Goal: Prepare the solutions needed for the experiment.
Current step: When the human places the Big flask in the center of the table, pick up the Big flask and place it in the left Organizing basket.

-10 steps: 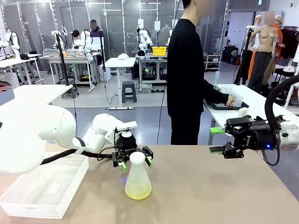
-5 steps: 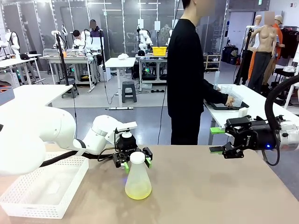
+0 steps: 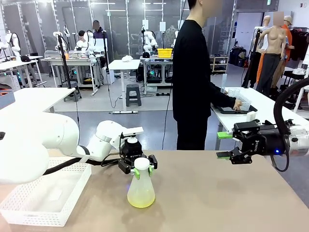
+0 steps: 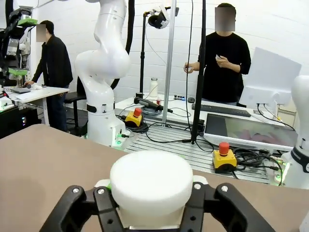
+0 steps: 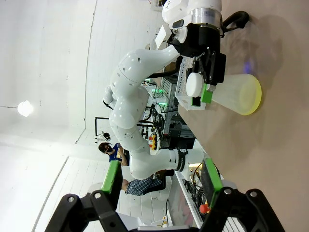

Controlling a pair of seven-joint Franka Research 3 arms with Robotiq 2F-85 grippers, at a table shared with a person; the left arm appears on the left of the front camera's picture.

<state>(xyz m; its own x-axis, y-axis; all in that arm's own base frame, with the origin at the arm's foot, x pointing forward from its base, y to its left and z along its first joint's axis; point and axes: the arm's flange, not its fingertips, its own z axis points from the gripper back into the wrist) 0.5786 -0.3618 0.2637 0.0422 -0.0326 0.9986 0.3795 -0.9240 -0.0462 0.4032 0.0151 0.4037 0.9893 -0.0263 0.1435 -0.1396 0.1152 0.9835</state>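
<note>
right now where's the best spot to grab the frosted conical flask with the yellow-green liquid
Grip the frosted conical flask at its narrow neck, just under the white stopper, coming in level from the far side as the left tool does now. The body flares wide toward the base and looks too broad for the jaws; the neck fits between the green pads. The yellow-green liquid sits shallow, so keep it upright.

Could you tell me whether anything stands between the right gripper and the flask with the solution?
Nothing visible does: bare tabletop separates the open right gripper from the conical flask. The left gripper already clamps its neck above the yellow-green solution.
</note>
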